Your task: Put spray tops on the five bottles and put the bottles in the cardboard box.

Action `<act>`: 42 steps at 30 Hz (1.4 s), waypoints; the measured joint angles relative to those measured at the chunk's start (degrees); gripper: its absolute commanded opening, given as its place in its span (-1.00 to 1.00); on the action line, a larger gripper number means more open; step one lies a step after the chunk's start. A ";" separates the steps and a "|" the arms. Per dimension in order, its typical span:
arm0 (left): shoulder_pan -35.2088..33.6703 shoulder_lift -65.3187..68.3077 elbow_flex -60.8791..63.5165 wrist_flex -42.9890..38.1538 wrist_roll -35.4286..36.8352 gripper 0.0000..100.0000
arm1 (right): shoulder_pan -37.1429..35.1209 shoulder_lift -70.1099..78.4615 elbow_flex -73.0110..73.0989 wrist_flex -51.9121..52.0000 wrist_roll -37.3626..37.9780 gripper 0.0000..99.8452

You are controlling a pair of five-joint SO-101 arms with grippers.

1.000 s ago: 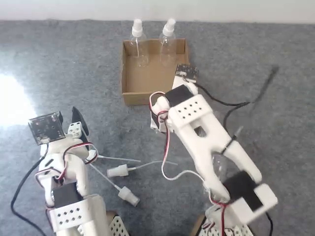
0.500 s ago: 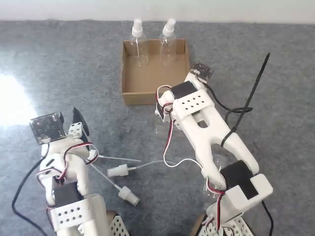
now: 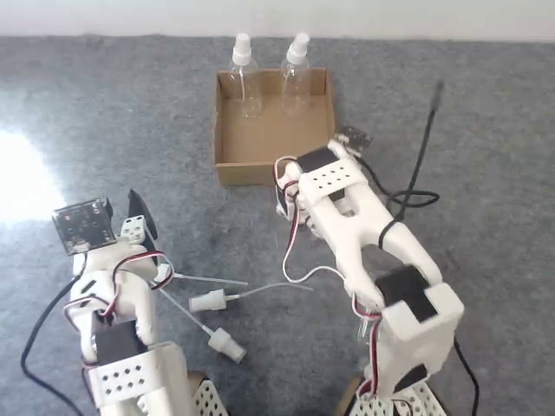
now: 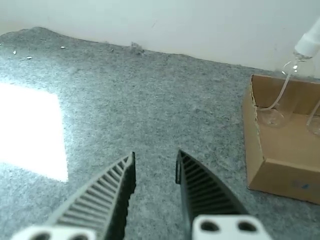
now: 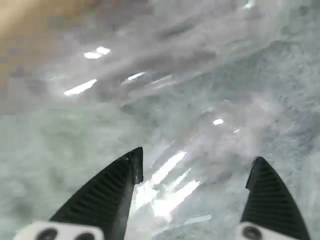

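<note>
Right hand [image 5: 198,157] is being held wide open, with nothing gripped. Its fingers are being pointed down at the desk [image 3: 104,104].

A clear bottle [image 5: 167,187] is being made out beneath and between those fingers. It is blurred and mostly glints. Its long axis cannot be told, nor whether a top is fitted.

In the high view the right hand is being seen just before the near wall of the box [image 3: 243,172], apart from it. The box is therefore lying straight ahead of the hand, past the bottle.

Left hand [image 4: 155,157] is being held at a narrow gap and is empty. It is being hung over bare desk, well apart from the bottle, with the box off to its far side.

A capped bottle [image 3: 244,82] and a second capped bottle [image 3: 297,78] are being kept upright inside the box, against its far wall.

A loose top [image 3: 208,302] and a second top [image 3: 227,345] are lying on the desk between the arms, nearer the left arm. Their tubes are being trailed out sideways.

Judgement: the bottle is being lined up for a grasp by the right arm, which is clearly the nearer. The closing is being governed by the bottle sitting centred between the fingers. A slick, round body is being judged likely to roll or squirt out if it is caught off-centre.
</note>
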 measured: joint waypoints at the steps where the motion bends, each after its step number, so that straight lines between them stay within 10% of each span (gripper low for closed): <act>1: 0.00 0.00 0.00 0.00 0.00 -0.75 | 0.53 1.14 0.00 0.00 0.00 -0.40; 12: 0.00 0.00 0.00 0.00 0.00 -0.75 | 1.85 1.93 0.00 3.25 0.00 -0.76; 42: 0.00 0.00 0.00 0.00 0.00 -0.75 | -9.32 -14.42 0.00 15.82 21.98 -0.76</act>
